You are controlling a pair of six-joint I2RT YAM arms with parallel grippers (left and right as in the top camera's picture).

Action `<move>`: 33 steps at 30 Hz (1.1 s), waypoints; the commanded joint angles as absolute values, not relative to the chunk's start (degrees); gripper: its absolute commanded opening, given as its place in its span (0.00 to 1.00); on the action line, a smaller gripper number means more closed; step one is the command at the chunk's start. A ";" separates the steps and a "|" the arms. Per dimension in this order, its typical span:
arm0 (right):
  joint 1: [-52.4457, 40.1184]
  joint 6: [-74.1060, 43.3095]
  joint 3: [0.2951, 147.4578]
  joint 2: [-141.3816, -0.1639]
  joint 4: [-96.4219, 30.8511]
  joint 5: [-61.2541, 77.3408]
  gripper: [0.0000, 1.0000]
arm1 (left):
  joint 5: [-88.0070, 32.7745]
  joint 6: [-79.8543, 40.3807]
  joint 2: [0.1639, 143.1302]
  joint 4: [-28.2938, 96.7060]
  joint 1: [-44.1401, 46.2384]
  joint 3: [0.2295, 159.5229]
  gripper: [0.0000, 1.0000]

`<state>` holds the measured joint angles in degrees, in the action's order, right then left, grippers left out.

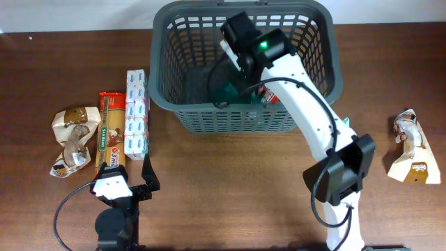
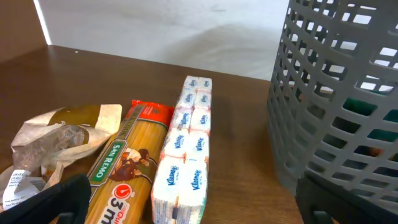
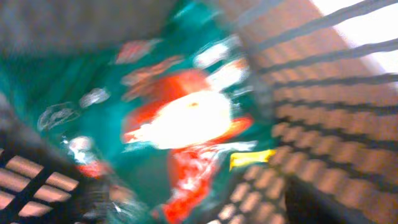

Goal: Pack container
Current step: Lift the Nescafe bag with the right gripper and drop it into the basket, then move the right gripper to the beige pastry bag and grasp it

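Note:
The dark grey slotted basket (image 1: 162,97) stands at the back centre of the table. Its wall also shows in the left wrist view (image 2: 336,93) and the right wrist view (image 3: 323,124). My right gripper (image 1: 233,85) reaches down inside it, just above a teal packet with red and white print (image 1: 224,92). The right wrist view is blurred. There the teal packet (image 3: 186,118) lies on the basket floor and the fingers (image 3: 186,211) stand wide apart, open. My left gripper (image 1: 127,179) is open and empty at the near ends of the pasta and tissue packs (image 2: 193,211).
Left of the basket lie a Kleenex tissue pack (image 1: 136,111) (image 2: 186,143), a spaghetti packet (image 1: 111,129) (image 2: 124,168) and a crumpled brown and white bag (image 1: 73,139) (image 2: 56,137). Another brown and white bag (image 1: 411,150) lies at the far right.

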<state>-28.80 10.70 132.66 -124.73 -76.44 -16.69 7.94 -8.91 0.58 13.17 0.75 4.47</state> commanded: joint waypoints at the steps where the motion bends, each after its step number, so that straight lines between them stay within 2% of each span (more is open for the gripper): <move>1: -28.36 10.11 143.57 -116.95 -76.09 -29.80 0.98 | 8.58 -9.41 0.30 13.08 0.97 4.16 0.99; 3: -27.90 10.33 150.50 -114.10 -76.84 -34.13 0.98 | 8.58 -9.39 0.30 13.08 0.97 4.16 0.99; 6: -24.05 10.28 152.44 -108.92 -77.45 -34.13 0.99 | 8.58 -9.39 0.30 13.08 0.97 4.16 0.99; 9: -11.09 9.74 149.56 -101.38 -77.47 -29.65 0.99 | 8.58 -9.39 0.30 13.08 0.97 4.16 0.99; 14: 19.49 3.92 132.14 -95.81 -76.12 -6.79 0.97 | 8.58 -9.39 0.30 13.08 0.97 4.16 0.99; 18: 31.77 3.99 107.13 -96.36 -65.01 -4.47 0.99 | 8.58 -9.39 0.30 13.08 0.97 4.16 0.99; 21: 35.62 4.19 92.47 -97.76 -56.62 -4.43 0.99 | 8.58 -9.39 0.30 13.08 0.97 4.16 0.99; 25: 35.79 9.67 78.17 -98.06 -48.69 -4.29 0.99 | 8.58 -9.39 0.30 13.08 0.97 4.16 0.99; 29: 35.64 14.76 71.72 -98.10 -45.10 -5.45 0.99 | 8.58 -9.39 0.30 13.08 0.97 4.16 0.99; 33: 35.70 14.81 68.71 -99.53 -42.85 -12.73 1.00 | 8.58 -9.39 0.30 13.08 0.97 4.16 0.99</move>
<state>35.90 13.21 70.19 -99.57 -44.49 -7.51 7.97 -8.91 0.58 13.13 0.75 4.47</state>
